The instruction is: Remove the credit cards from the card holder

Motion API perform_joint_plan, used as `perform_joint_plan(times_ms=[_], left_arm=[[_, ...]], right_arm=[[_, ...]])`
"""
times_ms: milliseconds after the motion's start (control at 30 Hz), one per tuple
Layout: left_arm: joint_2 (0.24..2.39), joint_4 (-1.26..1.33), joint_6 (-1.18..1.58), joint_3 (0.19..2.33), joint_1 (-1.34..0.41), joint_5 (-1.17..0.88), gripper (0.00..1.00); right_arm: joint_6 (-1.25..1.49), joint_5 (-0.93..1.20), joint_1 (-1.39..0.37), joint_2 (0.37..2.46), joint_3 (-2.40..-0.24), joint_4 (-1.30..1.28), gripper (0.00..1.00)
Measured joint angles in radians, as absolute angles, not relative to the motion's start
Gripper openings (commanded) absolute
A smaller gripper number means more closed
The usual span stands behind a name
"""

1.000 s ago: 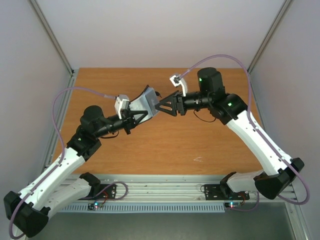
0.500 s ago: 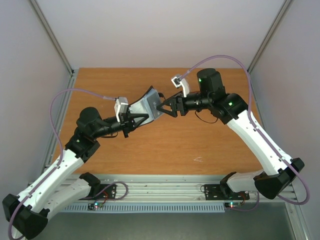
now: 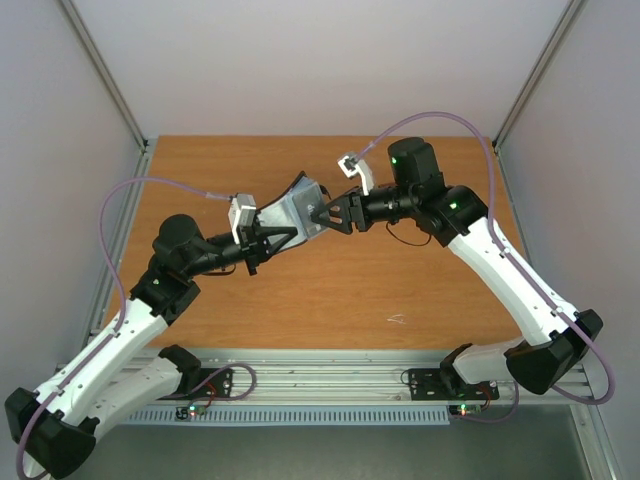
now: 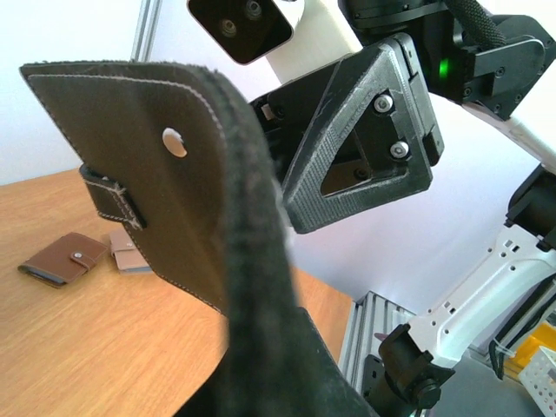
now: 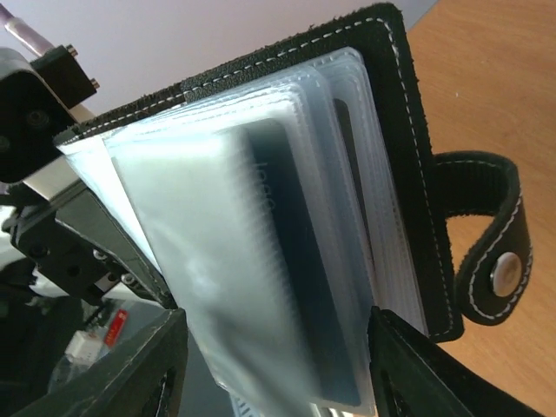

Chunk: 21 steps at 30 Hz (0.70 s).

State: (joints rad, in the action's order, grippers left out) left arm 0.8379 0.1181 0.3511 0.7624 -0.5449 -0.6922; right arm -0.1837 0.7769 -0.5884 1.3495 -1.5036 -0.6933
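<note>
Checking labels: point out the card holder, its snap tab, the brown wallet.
card holder (image 4: 104,113), left wrist view, outer cover
snap tab (image 5: 506,274), right wrist view, metal stud
brown wallet (image 4: 62,258), left wrist view, cover

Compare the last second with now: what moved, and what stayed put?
The right tool shifted slightly at the black card holder; its fingers now straddle the clear card sleeves. The left arm swung its elbow slightly outward. Unchanged: the left tool keeps the holder clamped and raised; no card is out.
</note>
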Motion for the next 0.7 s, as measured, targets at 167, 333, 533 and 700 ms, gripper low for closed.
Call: perform_joint_plan(times_ms=[167, 333, 533, 700], left_arm=[[0.838, 0.117, 0.351, 0.752, -0.545, -0.658, 0.00], [0.837, 0.117, 0.350, 0.749, -0.545, -0.642, 0.00], [0.838, 0.115, 0.343, 0.746, -0.545, -0.638, 0.00], [0.838, 0.112, 0.338, 0.742, -0.545, -0.638, 0.00]], right_arm=[[-0.164, 0.802, -0.587, 1.346, -1.489, -0.673, 0.39], [-0.150, 0.815, -0.591, 1.345, -1.481, -0.654, 0.37], [-0.143, 0.870, -0.624, 1.345, -1.481, -0.612, 0.52], [-0.152, 0.916, -0.653, 1.345, -1.482, -0.605, 0.56]])
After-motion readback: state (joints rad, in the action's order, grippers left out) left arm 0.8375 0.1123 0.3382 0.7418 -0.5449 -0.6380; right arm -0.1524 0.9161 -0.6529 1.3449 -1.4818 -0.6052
